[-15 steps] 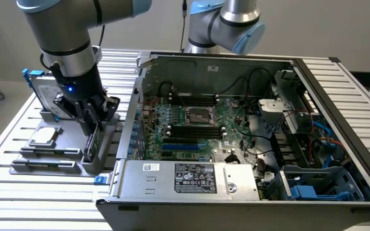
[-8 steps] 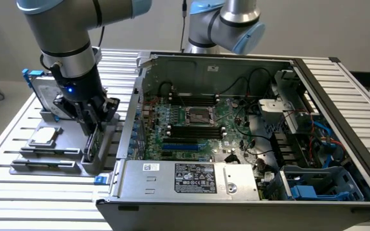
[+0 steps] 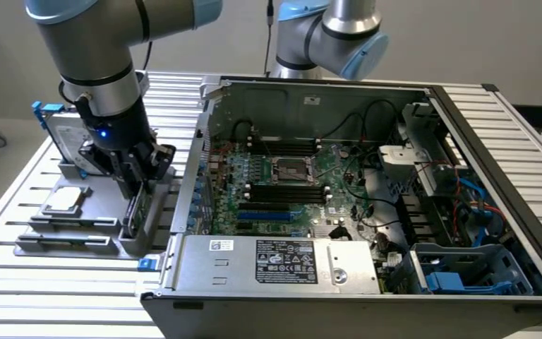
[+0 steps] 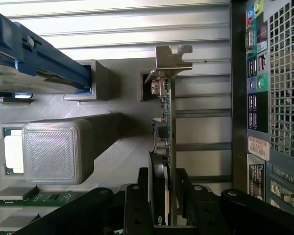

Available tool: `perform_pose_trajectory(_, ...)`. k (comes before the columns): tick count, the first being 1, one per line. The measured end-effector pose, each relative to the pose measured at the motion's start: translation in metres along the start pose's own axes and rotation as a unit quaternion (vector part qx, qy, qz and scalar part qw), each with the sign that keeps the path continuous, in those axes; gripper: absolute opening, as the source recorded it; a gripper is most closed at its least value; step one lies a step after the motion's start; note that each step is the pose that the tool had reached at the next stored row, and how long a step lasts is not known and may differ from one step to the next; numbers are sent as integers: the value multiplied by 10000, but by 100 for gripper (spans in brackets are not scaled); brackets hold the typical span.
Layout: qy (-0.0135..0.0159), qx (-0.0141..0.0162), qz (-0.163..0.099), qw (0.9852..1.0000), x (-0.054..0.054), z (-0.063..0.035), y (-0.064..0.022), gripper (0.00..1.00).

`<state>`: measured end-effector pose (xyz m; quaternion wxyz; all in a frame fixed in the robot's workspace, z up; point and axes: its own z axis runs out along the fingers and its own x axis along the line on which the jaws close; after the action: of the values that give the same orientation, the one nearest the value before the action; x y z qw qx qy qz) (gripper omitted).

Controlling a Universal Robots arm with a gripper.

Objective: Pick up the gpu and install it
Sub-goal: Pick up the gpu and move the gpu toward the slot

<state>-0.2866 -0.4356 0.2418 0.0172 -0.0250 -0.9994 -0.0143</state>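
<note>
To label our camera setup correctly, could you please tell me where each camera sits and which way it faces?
Exterior view: high off the arm, looking down on the open computer case, grey holder and graphics card; arm and gripper show.
Wrist view: on the wrist, looking along the gripper's open fingers at the card on edge.
Shared: card, holder, case, gripper.

One end of the gpu (image 4: 168, 122), cropped and masked by the gripper (image 4: 162, 188).
</note>
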Motion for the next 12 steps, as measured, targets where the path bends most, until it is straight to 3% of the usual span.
perform_pose_trajectory(3,0,0,0,10000,0,0,0,35)
perform_pose_trajectory(4,2,1,0,10000,1,0,0,28)
perform_pose_trajectory(12,0,0,0,10000,0,0,0,27)
